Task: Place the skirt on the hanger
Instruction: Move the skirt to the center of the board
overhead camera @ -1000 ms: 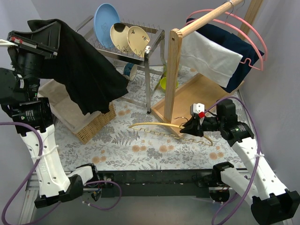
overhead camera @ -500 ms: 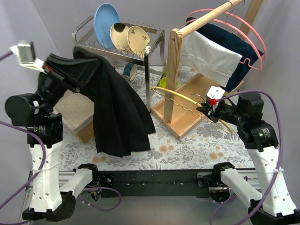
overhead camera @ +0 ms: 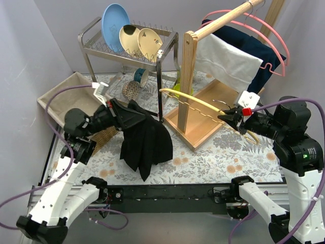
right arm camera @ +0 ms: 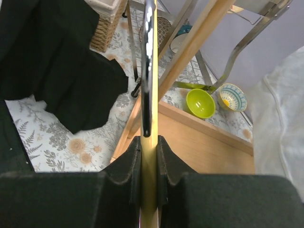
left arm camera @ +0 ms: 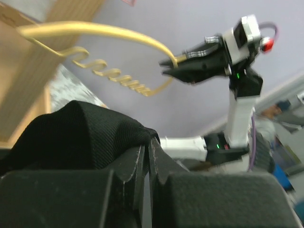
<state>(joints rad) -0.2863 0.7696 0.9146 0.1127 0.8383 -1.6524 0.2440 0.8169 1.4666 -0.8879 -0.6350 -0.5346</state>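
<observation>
Hanging from the left gripper (left arm camera: 147, 151), which is clamped on its edge, the skirt (overhead camera: 144, 145) droops to the table (overhead camera: 203, 162). Right gripper (overhead camera: 231, 116) pinches the hanger (overhead camera: 195, 101); its long arm points left toward the skirt, seemingly higher.

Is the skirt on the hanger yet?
Not on. The skirt hangs bunched from the left gripper, apart from the yellow hanger clamped in the right gripper.
</observation>
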